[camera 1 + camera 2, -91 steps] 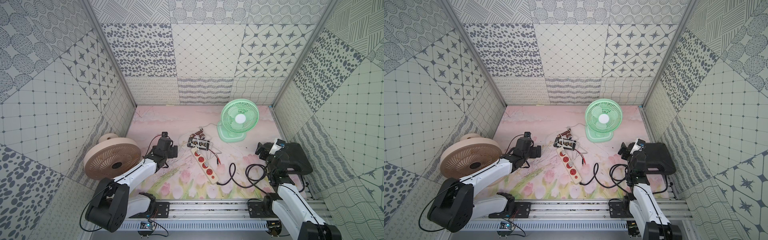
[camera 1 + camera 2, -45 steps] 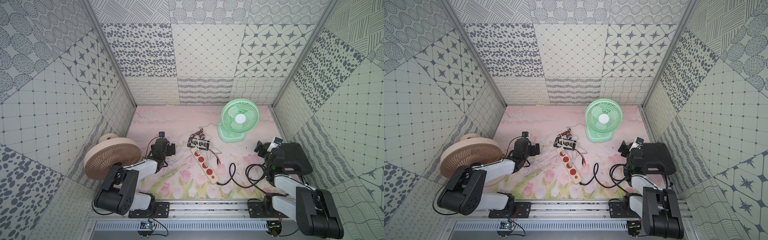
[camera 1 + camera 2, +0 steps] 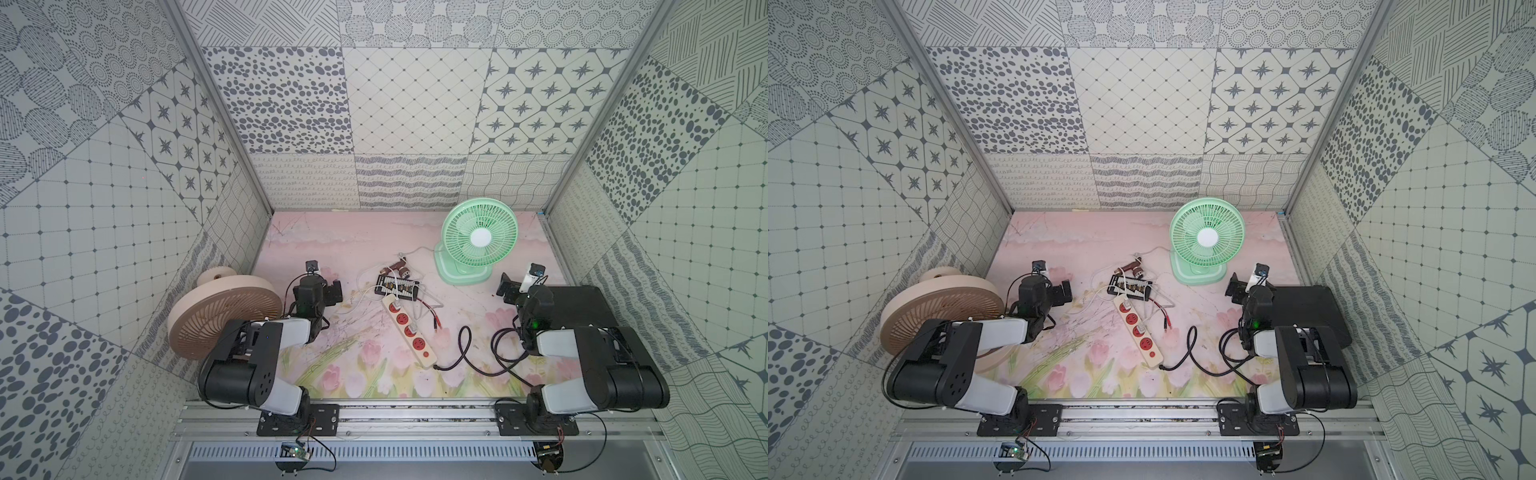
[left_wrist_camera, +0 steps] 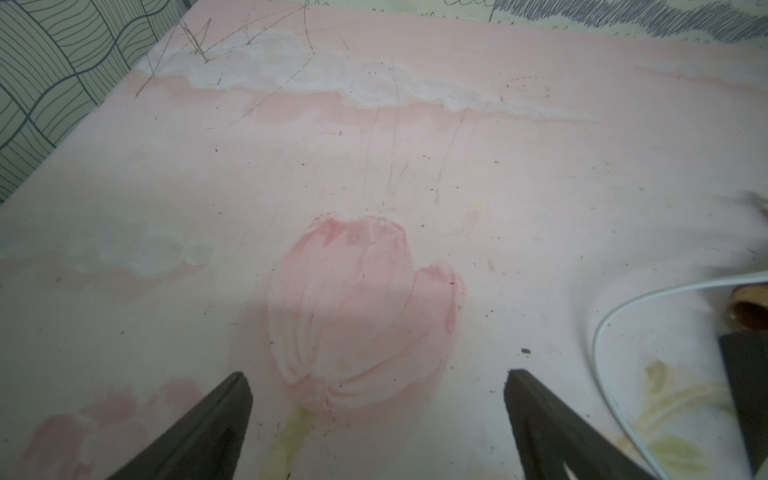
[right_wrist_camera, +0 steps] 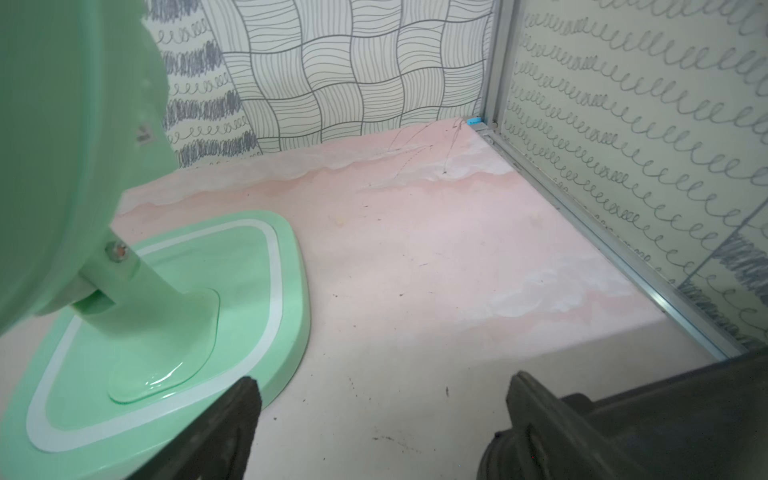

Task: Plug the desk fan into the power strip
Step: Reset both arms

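On the pink flowered mat, in both top views, the power strip lies diagonally near the middle. Its black cord loops off its near end toward the right arm. A small black board sits just beyond its far end. The green desk fan stands upright farther back and to the right. A thin white cable runs from it toward the board, but where that cable ends is too small to tell. The left gripper hangs low, well apart from the strip, near a beige fan leaning against the left wall. The right gripper sits between the green fan's base and a black case.

In the left wrist view, the left gripper has its two dark fingers spread wide with only a printed tulip between them; it grasps nothing. A white cable curves past to one side.

In the right wrist view, the right gripper is likewise spread wide and empty above bare mat. One finger is just beside the green fan's base, and the black case is close by the other.
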